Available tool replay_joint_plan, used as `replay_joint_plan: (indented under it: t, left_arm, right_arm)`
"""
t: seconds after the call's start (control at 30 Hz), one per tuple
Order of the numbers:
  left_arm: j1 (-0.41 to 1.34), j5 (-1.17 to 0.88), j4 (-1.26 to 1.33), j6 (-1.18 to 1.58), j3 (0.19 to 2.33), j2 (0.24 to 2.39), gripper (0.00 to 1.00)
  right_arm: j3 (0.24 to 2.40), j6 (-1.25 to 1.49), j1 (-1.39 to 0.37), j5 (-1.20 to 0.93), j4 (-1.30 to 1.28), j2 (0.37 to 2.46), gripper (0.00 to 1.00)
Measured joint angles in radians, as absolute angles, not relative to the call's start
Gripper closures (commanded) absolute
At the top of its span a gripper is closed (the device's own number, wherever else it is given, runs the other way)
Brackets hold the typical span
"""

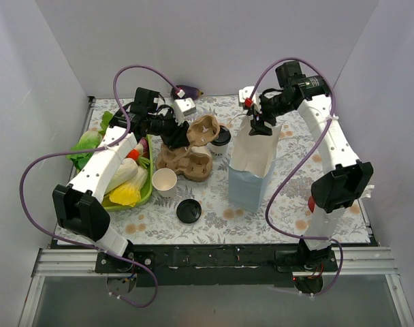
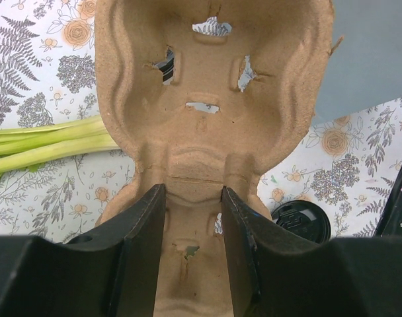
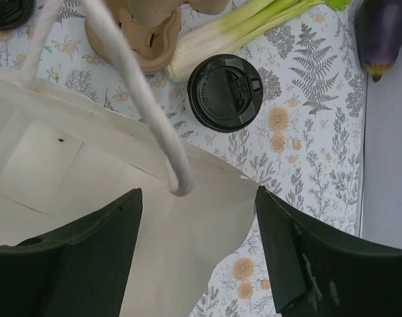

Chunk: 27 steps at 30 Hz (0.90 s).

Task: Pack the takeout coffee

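Loose black lid lies near lidless cup.

White paper cups number two: the takeout coffee, with its black dome lid, and one lidless cup. Black lids also number two: the one on the coffee and one loose lid. There appear to be two moulded-pulp cup carriers, a tilted carrier and a flat carrier, though they overlap and could be joined. There is one paper bag, one eggplant and one green tray. The vegetables heaped in the tray overlap too much to count.
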<state>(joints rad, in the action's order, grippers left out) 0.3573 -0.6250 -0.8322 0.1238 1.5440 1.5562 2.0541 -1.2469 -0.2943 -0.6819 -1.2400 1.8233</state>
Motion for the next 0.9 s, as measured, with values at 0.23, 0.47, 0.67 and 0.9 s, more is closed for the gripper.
replay_joint_plan:
  t: [0.23, 0.47, 0.67, 0.9]
  left_arm:
    - [0.357, -0.626, -0.83, 0.124, 1.531, 1.551, 1.0]
    - [0.357, -0.626, -0.83, 0.127, 1.53, 1.546, 1.0]
    - [0.357, -0.625, -0.83, 0.128, 1.529, 1.541, 1.0]
    - [0.357, -0.625, -0.83, 0.128, 1.528, 1.541, 1.0]
  right_arm:
    - [2.067, -1.36, -0.296, -0.644, -1.251, 1.843, 0.19]
    - [1.961, -1.396, -0.305, -0.633, -1.166, 1.776, 0.2]
    - [1.919, -1.364, -0.325, -0.624, -1.11, 1.721, 0.26]
    - [1.907, -1.397, -0.336, -0.629, -1.097, 1.676, 0.21]
